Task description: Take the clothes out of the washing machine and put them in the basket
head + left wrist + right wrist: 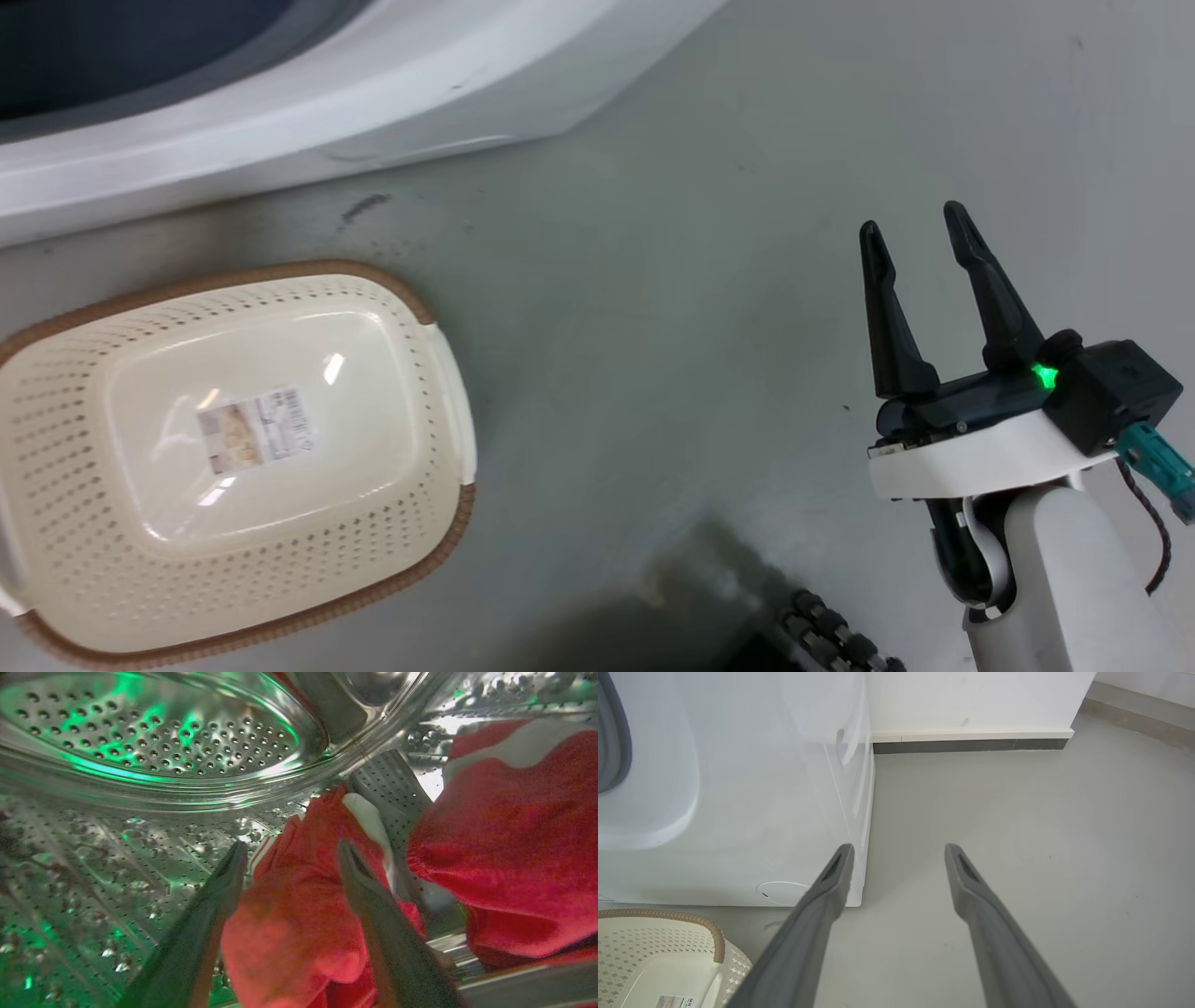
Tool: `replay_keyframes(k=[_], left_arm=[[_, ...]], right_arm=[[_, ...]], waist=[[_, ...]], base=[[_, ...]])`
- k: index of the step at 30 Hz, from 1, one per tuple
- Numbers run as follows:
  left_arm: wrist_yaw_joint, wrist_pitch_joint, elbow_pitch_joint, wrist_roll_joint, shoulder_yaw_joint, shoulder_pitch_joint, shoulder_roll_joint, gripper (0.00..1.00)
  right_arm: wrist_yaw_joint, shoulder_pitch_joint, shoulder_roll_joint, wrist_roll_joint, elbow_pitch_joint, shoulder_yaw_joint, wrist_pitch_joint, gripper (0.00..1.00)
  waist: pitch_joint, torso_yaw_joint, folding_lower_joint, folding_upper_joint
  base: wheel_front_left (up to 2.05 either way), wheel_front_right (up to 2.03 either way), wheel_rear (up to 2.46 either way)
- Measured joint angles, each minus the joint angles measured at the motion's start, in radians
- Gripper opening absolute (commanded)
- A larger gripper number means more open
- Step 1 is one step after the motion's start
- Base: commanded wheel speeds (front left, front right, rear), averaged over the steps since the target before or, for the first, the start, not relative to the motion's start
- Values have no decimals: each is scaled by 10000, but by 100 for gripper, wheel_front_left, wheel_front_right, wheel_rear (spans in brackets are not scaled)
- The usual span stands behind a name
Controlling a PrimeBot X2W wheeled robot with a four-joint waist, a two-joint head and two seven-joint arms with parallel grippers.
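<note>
Left jaws astride clothes [299, 924] in washing machine [154, 732]

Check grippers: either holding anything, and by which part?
Nothing held. Left gripper is open in the drum, straddling a fold of the red clothes, not clamped. Right gripper open, empty.

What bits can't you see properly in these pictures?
- Left wrist view: folds hide how many clothes lie in the drum.
- Head view: the top edge cuts off the washing machine; the left edge clips the basket.
- Head view: the basket's label is too small to read.
</note>
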Motion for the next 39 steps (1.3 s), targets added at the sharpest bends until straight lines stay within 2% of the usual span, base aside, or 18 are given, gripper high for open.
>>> replay_keyframes(k=[5,10,17,22,28,29,30,33,39], left_arm=[[-17,1674,813,-564,-1377,-1244,360,100],[-27,3306,1106,-1756,-2963,-1967,943,100],[-27,4621,694,-2926,-4504,-2584,2226,100],[-29,5124,456,-3549,-4918,-2713,2746,100],[-27,5588,284,-4061,-5120,-2726,3022,100],[-27,5685,268,-4134,-5120,-2739,3030,70],[-27,5756,230,-4165,-5172,-2777,3045,0],[-33,5946,100,-4424,-5298,-2776,3078,0],[63,5239,-50,-4366,-5340,-2777,3149,0]], right_arm=[[0,2,-2,209,-13,261,0,100],[0,-22,4,420,-73,591,0,100],[0,-40,6,662,-142,846,0,100],[0,-58,6,734,-138,878,0,100],[0,-197,6,792,-138,930,0,100],[0,-202,6,807,-138,928,0,100],[0,-210,6,809,-140,926,0,100],[0,-218,6,819,-140,932,0,100],[0,-221,6,819,-75,917,0,100]], waist=[[507,-362,-1,0],[850,-619,-1,0],[1153,-879,-2,0],[1316,-970,-2,0],[1440,-1023,-2,-1],[1455,-1021,-2,0],[1468,-1018,-2,0],[1491,-999,-2,0],[1405,-963,-2,0]], base=[[0,0,0],[0,0,0],[0,0,0],[0,0,0],[0,0,0],[0,0,0],[0,0,0],[0,0,0],[0,0,0]])
